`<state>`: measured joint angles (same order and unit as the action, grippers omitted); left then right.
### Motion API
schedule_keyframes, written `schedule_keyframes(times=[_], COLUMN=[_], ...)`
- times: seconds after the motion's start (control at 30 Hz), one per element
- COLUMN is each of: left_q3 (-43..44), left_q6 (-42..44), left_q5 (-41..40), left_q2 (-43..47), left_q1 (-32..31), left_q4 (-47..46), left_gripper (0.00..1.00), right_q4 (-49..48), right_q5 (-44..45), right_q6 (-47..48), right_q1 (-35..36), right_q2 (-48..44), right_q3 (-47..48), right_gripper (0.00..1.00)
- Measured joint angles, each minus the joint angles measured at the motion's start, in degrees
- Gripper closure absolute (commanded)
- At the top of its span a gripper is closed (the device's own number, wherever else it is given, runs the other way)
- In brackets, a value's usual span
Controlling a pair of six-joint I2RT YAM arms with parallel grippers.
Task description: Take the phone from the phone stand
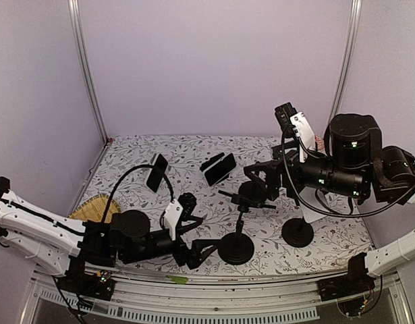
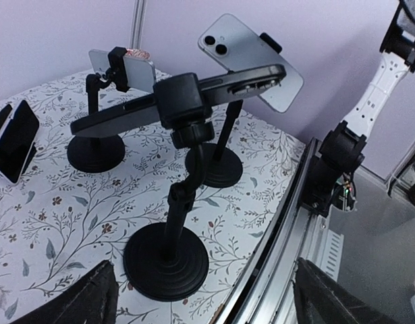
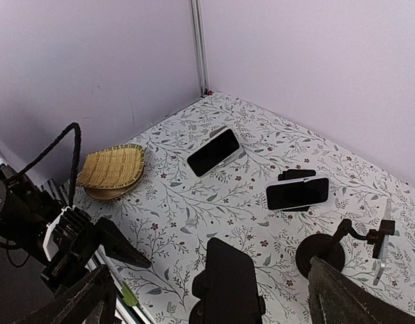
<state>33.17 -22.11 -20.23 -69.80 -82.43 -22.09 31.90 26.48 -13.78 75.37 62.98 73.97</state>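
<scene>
The nearest black phone stand (image 2: pixel 168 260) holds a dark phone (image 2: pixel 180 101) flat in its clamp; its base shows in the top view (image 1: pixel 235 248). My left gripper (image 2: pixel 207 304) is open and empty, well above the table just left of that base, also seen from above (image 1: pixel 204 251). My right gripper (image 3: pixel 214 304) is open and empty, hovering above the same dark phone (image 3: pixel 227 280), which lies between its fingers (image 3: pixel 349 297) in view, apart from them. From above the right gripper (image 1: pixel 264 177) sits over the stands.
A second stand (image 2: pixel 214 165) holds a silver phone (image 2: pixel 251 61); a third stand (image 2: pixel 96 152) holds another phone (image 2: pixel 123 67). Two phones (image 3: pixel 214 152) (image 3: pixel 297 194) rest on small props further back. A wicker basket (image 3: pixel 113 172) sits at the left edge. The table's metal front rail (image 2: pixel 288 223) is close.
</scene>
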Motion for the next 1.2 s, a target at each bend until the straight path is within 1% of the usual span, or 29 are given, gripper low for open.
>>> schedule_keyframes(times=[0.27, 0.33, 0.5, 0.63, 0.83, 0.93, 1.2], left_q3=[7.91, 10.32, 14.88, 17.35, 19.47, 19.91, 20.15], left_q6=[-2.19, -2.4, -3.26, -4.55, -5.6, -5.84, -6.47], left_q5=[3.89, 5.07, 7.28, 7.23, 5.64, 4.81, 2.8], left_q2=[-14.27, -17.62, -22.36, -24.96, -28.48, -29.33, -30.51], left_q1=[5.33, 6.32, 7.91, 8.87, 9.22, 9.27, 9.33], left_q4=[-8.74, -10.03, -11.78, -12.9, -14.05, -14.4, -16.2], left_gripper=[0.14, 0.15, 0.18, 0.23, 0.31, 0.36, 0.45], right_q4=[-3.06, -4.59, -8.44, -11.87, -15.54, -16.02, -17.18], right_q5=[3.96, 4.76, 5.25, 5.62, 5.62, 5.55, 4.79], right_q6=[4.55, 5.62, 7.69, 9.07, 10.43, 10.95, 11.72], right_q1=[0.0, 0.0, 0.0, 0.0, 0.0, 0.0, 0.0], right_q2=[-1.57, -3.72, -9.16, -11.78, -13.14, -13.4, -15.06], right_q3=[-4.33, -7.13, -12.28, -14.75, -18.88, -20.55, -22.77], right_gripper=[0.01, 0.01, 0.01, 0.01, 0.01, 0.01, 0.01])
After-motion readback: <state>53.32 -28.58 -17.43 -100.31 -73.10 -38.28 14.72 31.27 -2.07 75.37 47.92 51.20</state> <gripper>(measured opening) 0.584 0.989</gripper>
